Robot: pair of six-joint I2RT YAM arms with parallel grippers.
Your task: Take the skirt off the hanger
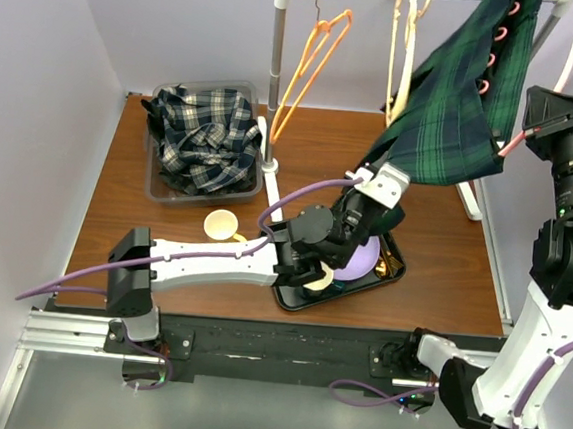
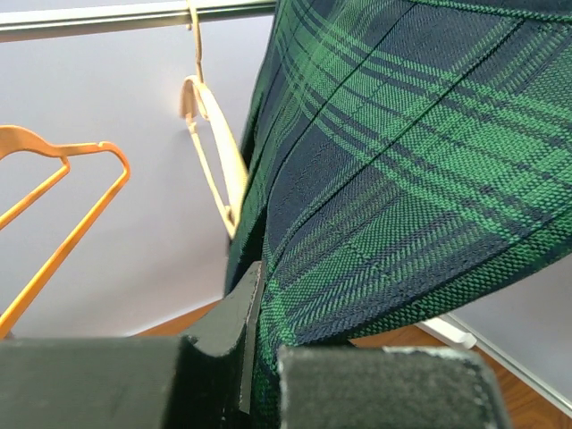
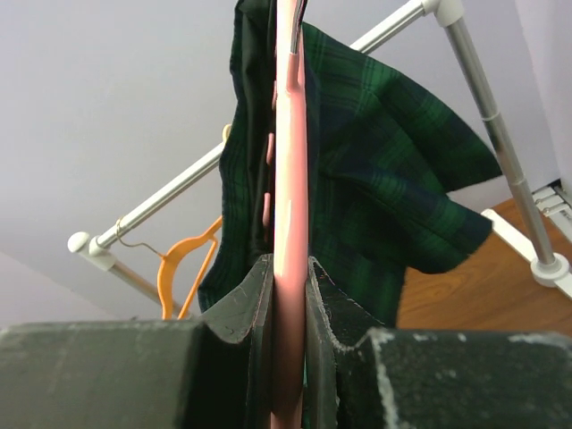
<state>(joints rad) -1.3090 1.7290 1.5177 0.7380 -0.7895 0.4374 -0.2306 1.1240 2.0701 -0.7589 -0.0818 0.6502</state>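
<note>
Just beside skirt (image 2: 402, 179) and pink hanger (image 3: 290, 179): orange hanger (image 2: 67, 243), cream hanger (image 2: 193, 96).

Top of the dark green plaid skirt (image 1: 446, 108) lost to you past the overhead view's upper edge, pink plastic hanger (image 3: 290, 223) mostly behind cloth there (hook cut off too), contents of the black tray (image 1: 394, 269) half under the white left arm (image 1: 212, 258).

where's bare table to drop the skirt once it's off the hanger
Bare wood right of the tray, up to the table edge; also at the back, between the rack pole and the hanging skirt. Crowded around tray, cup and left arm.
</note>
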